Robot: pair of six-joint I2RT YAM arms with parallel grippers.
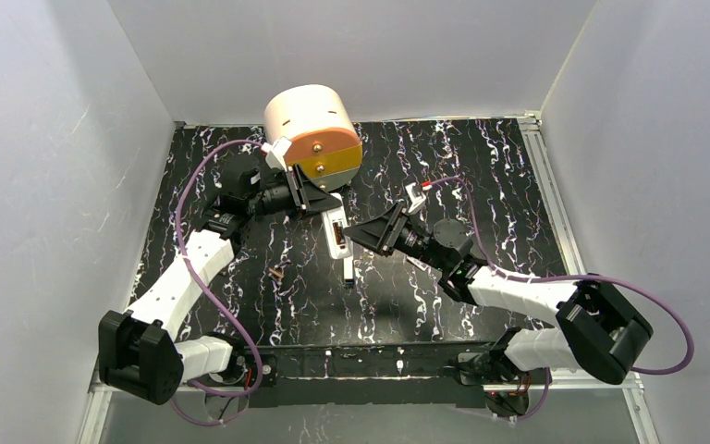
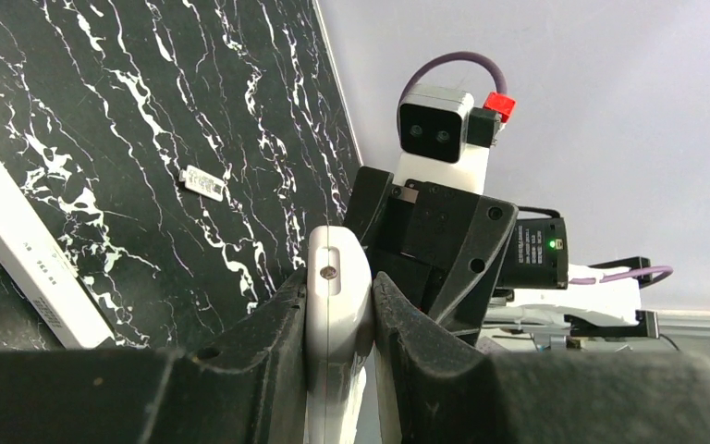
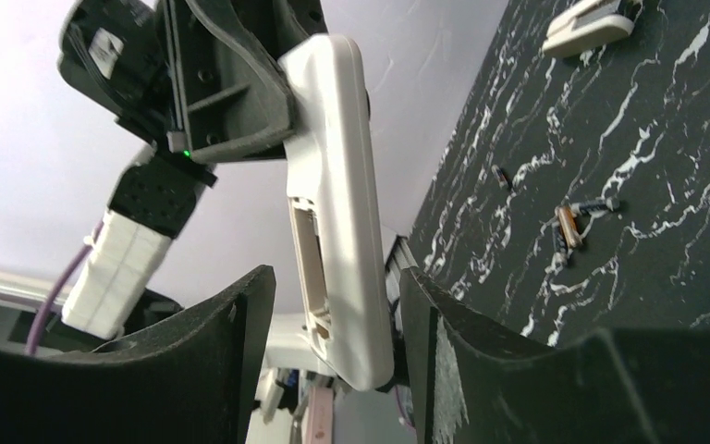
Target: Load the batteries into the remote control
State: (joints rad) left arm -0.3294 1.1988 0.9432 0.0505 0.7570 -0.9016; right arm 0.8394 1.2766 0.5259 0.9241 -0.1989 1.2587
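My left gripper [image 1: 331, 215] is shut on the white remote control [image 1: 337, 237] and holds it above the table. In the left wrist view the remote's edge [image 2: 336, 294] is clamped between both fingers. In the right wrist view the remote [image 3: 333, 185] hangs with its open, empty battery bay [image 3: 303, 250] showing. My right gripper [image 3: 333, 319] is open, its jaws standing either side of the remote's lower end with a wide gap on the left. It also shows in the top view [image 1: 359, 233]. The coppery batteries [image 3: 568, 226] lie on the table, left of the remote in the top view [image 1: 277, 273].
A long narrow white bar [image 2: 28, 250] lies on the black marbled table [image 1: 481, 166], just below the remote in the top view [image 1: 347, 270]. A small white-grey piece [image 3: 592, 20] lies farther off. A large cream drum with an orange face [image 1: 314, 129] stands at the back. White walls enclose the table.
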